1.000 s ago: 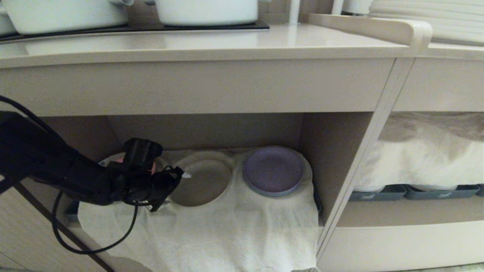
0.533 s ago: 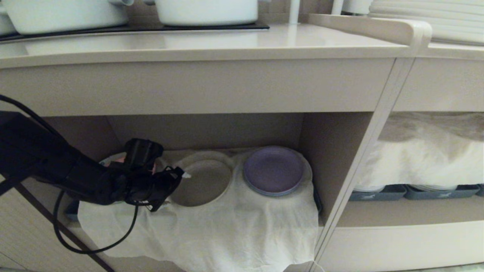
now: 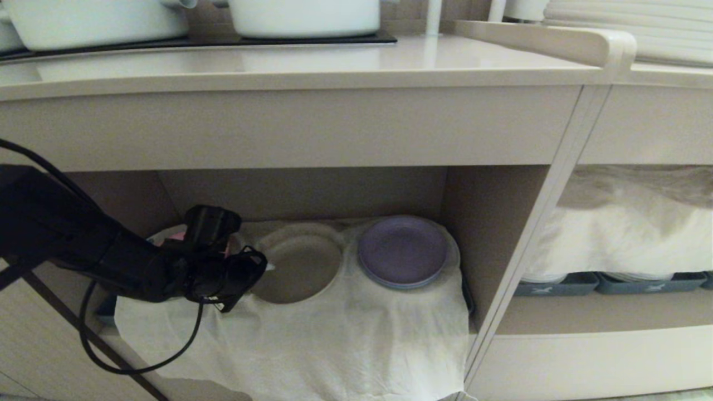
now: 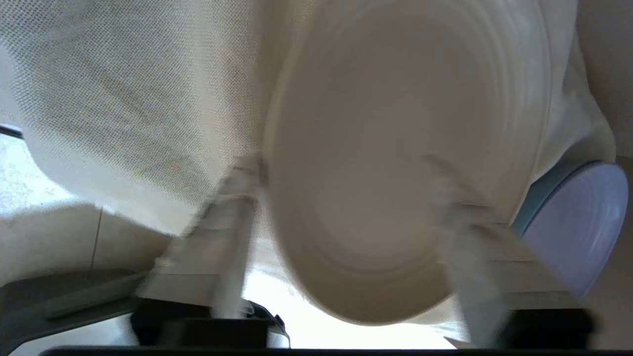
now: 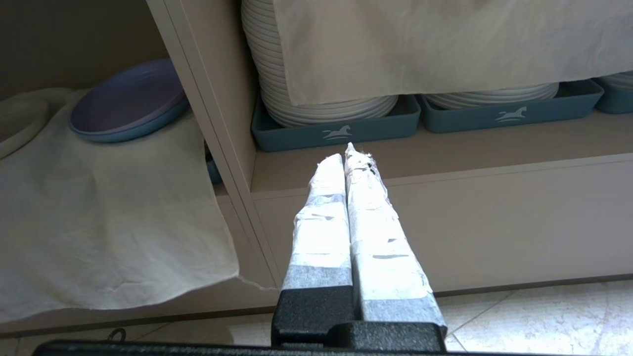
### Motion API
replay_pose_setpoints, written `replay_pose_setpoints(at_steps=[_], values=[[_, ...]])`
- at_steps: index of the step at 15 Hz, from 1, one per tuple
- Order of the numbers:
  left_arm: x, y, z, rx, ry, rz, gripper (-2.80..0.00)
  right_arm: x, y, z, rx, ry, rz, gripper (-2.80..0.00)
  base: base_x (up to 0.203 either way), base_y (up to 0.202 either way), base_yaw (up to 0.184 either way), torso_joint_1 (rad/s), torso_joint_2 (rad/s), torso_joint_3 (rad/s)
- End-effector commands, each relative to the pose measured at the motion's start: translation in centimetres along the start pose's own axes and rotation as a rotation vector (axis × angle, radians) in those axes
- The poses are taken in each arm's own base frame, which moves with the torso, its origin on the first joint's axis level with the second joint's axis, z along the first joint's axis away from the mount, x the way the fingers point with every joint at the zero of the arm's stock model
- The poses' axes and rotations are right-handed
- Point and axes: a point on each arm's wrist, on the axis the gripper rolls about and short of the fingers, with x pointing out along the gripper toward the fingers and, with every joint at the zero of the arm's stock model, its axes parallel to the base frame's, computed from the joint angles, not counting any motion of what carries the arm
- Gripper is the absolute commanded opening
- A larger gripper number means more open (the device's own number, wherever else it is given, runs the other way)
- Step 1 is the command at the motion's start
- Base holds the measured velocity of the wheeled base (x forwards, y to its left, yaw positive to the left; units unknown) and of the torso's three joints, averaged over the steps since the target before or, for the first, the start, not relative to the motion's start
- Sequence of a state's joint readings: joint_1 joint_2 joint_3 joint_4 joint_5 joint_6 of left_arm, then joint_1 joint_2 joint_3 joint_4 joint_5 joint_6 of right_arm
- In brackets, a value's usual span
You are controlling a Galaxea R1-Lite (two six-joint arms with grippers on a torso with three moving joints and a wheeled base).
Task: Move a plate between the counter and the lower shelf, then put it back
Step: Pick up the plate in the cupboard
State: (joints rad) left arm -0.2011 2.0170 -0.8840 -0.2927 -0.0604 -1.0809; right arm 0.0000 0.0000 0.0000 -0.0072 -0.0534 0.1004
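Two taped fingers (image 4: 232,212) of the left gripper (image 4: 341,163) fill the near part of the left wrist view, smeared and hard to read, yet plainly standing apart: one lies outside the rim of the plate (image 4: 395,123) on the white cloth (image 4: 123,99), the other reaches over the plate's inner face, so the near rim sits between open jaws with no pinch on it. The head view hides all this behind the black wrist and its looping cable, showing only one pale fingertip at the plate's edge. Just ahead of that gripper the cream plate lies flat and face up on the cloth inside the lower shelf (image 3: 312,192); being round, it has no long axis, and its low rim points upward. Beyond it, on the far side from the gripper, a purple plate (image 3: 402,250) rests on a teal one (image 5: 133,129), a layer both wrist views make clear. The right gripper (image 5: 348,153), outside the head view, has its taped fingers pressed together and points at blue-grey trays (image 5: 346,131) holding stacked white plates (image 5: 316,106), partly covered by another cloth. Above the niche runs the counter (image 3: 334,61), where white pots (image 3: 303,16) on a black panel (image 3: 223,42) are cut off by the frame's top.
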Motion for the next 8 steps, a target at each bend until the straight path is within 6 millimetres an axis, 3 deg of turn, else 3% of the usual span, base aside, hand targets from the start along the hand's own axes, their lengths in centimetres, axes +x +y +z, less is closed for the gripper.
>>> replay_pose_setpoints(at_steps=[1, 8], values=[[0.0, -0.11, 0.06, -0.007, -0.001, -0.004, -2.8, 0.0, 0.0, 0.0, 0.001, 0.0, 0.0, -2.8, 0.0, 0.0, 0.0, 0.0, 0.0, 0.0], [-0.05, -0.09, 0.04, -0.005, 0.002, -0.002, -2.8, 0.0, 0.0, 0.0, 0.001, 0.0, 0.0, -2.8, 0.0, 0.0, 0.0, 0.0, 0.0, 0.0]])
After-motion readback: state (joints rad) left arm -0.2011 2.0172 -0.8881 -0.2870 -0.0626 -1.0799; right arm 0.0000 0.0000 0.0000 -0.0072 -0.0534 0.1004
